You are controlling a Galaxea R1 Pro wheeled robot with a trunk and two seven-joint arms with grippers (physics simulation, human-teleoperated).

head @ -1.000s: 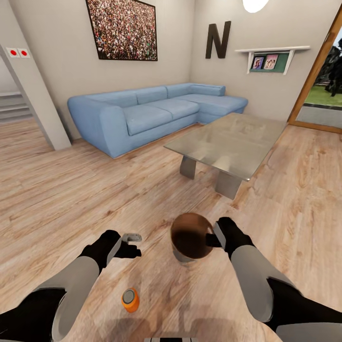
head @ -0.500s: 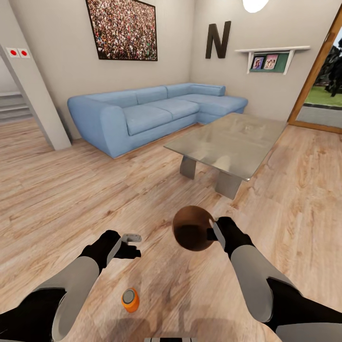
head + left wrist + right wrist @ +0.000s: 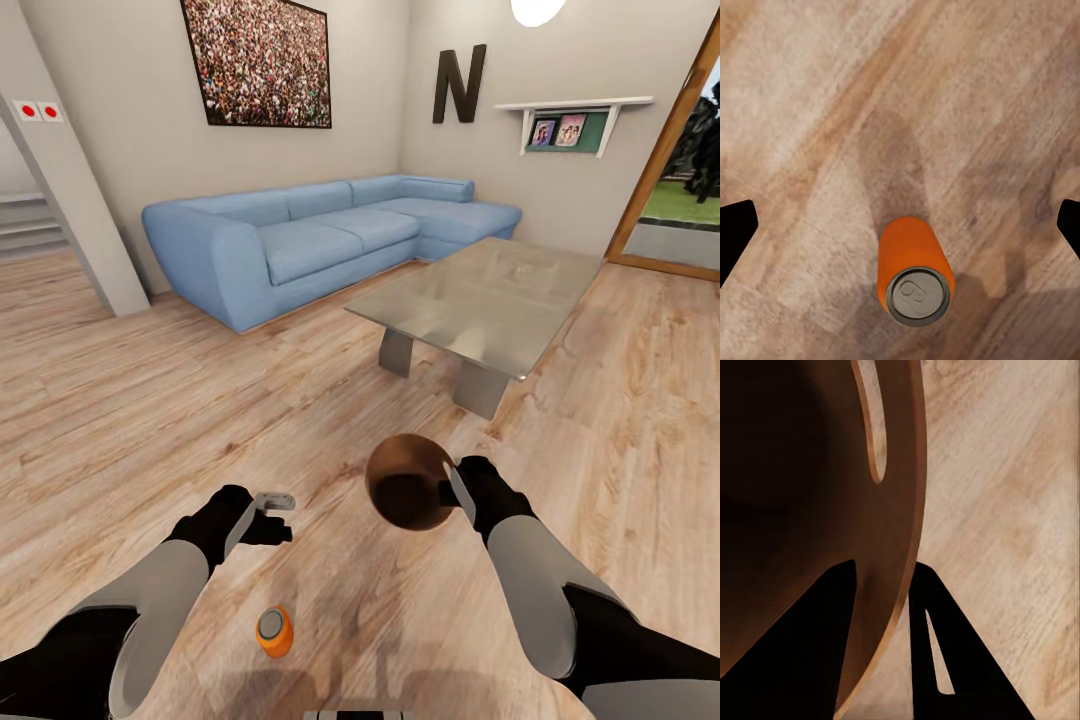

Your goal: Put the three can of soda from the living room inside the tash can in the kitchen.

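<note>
Head view: right gripper [image 3: 447,492] clamps the rim of the tash can [image 3: 408,482], held off the wood floor [image 3: 150,420] w/ its coppery inside toward cam; orange can of soda [image 3: 273,630] upright at 6 o'clock, sofa [image 3: 300,235] at 12. Left wrist: left gripper [image 3: 900,225] spread wide, soda can centred btwn the fingertips below it. Right wrist: two dark fingers [image 3: 937,652] astride the bin's wall, one inside, one outside.

One readable sign in the room.
Large dark letter "N" [image 3: 459,83] mounted on the pale wall [image 3: 560,50], just beside the small shelf [image 3: 573,103]. Photos on that shelf too small to read; orange can [image 3: 273,630] shows no legible label.
</note>
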